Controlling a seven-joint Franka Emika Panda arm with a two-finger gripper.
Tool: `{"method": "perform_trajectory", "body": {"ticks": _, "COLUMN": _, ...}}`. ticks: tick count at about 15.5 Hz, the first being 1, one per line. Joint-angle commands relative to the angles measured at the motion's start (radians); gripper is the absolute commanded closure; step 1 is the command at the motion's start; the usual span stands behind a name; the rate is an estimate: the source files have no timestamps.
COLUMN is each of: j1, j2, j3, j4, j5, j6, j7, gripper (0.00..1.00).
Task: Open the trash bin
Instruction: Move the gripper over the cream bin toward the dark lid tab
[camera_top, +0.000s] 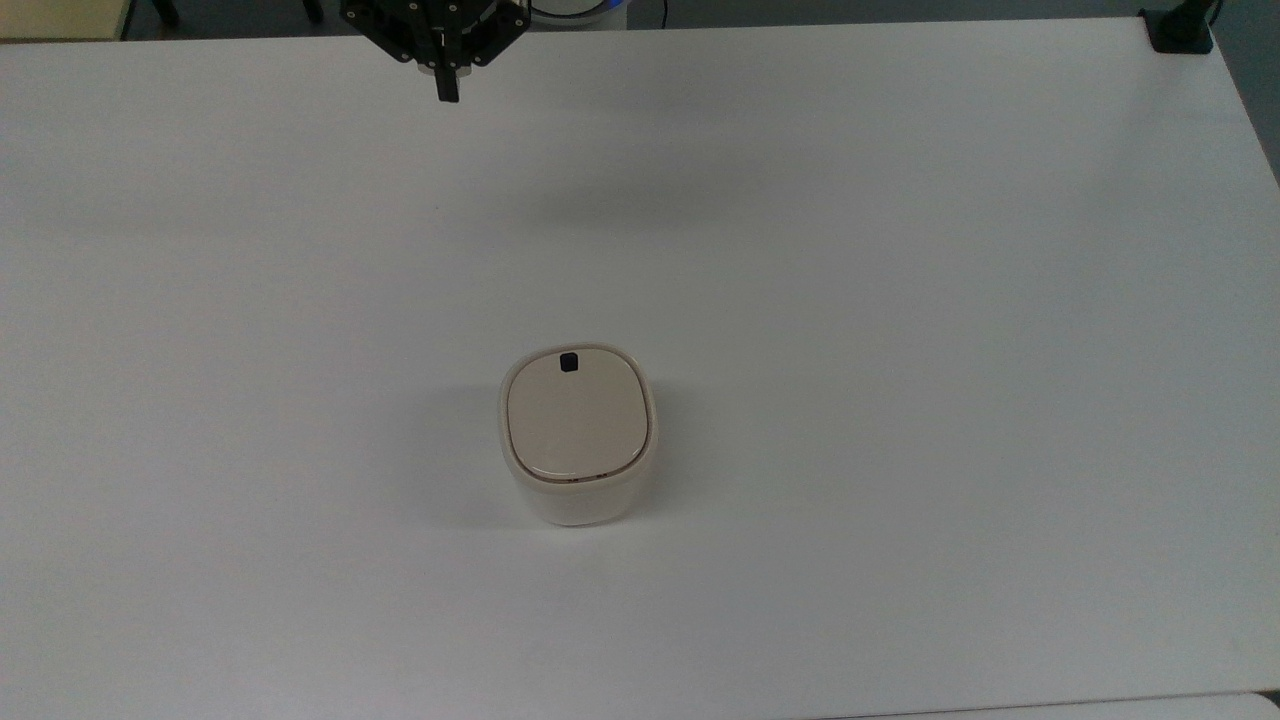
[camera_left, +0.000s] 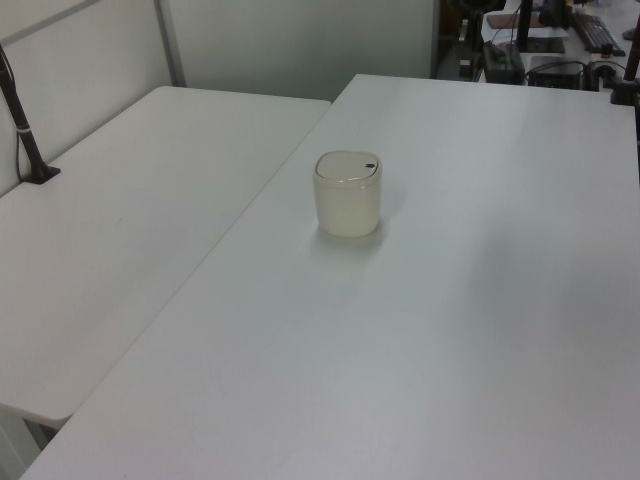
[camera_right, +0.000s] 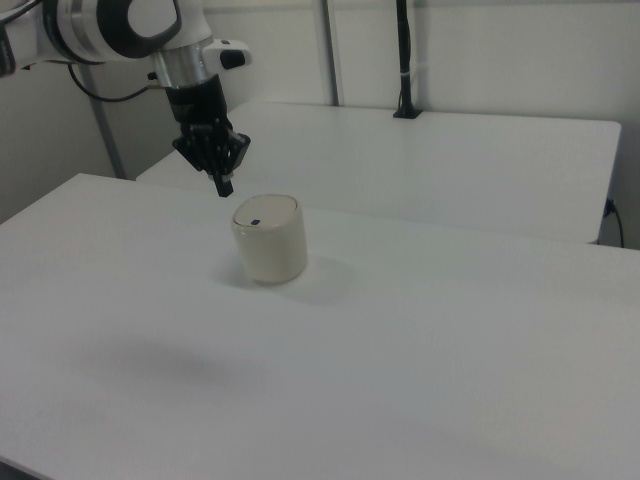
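The trash bin (camera_top: 577, 436) stands near the middle of the white table (camera_top: 900, 300), cream-white with a beige lid lying flat and closed. Its small black button (camera_top: 569, 362) sits at the lid's far edge in the top view. The same trash bin (camera_left: 348, 193) shows in the left view and again as the trash bin (camera_right: 268, 237) in the right view. My gripper (camera_top: 444, 92) hangs high over the table's far edge in the top view, fingers pressed together, holding nothing. In the right view my gripper (camera_right: 224, 185) hovers up and to the left of the bin, well apart from it.
A second white table (camera_left: 120, 220) adjoins on the left view's left. A black post (camera_right: 405, 60) stands on the far table in the right view. A black clamp (camera_top: 1178, 30) sits at the top view's upper right corner. Desks with equipment (camera_left: 540, 40) lie beyond.
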Motion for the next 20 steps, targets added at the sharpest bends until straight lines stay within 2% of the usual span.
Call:
{"method": "perform_trajectory", "body": {"ticks": 1, "j1": 0.0, "j2": 0.002, "j3": 0.0, "j4": -0.019, "j5": 0.002, "j6": 0.081, "j7": -0.008, "gripper": 1.0}}
{"method": "perform_trajectory", "body": {"ticks": 12, "j1": 0.032, "j2": 0.124, "j3": 0.022, "j4": -0.013, "j5": 0.028, "j6": 0.36, "j7": -0.005, "gripper": 1.0}}
{"method": "perform_trajectory", "body": {"ticks": 20, "j1": 0.075, "j2": 0.274, "j3": 0.029, "j4": -0.013, "j5": 0.035, "j6": 0.596, "j7": -0.002, "gripper": 1.0}}
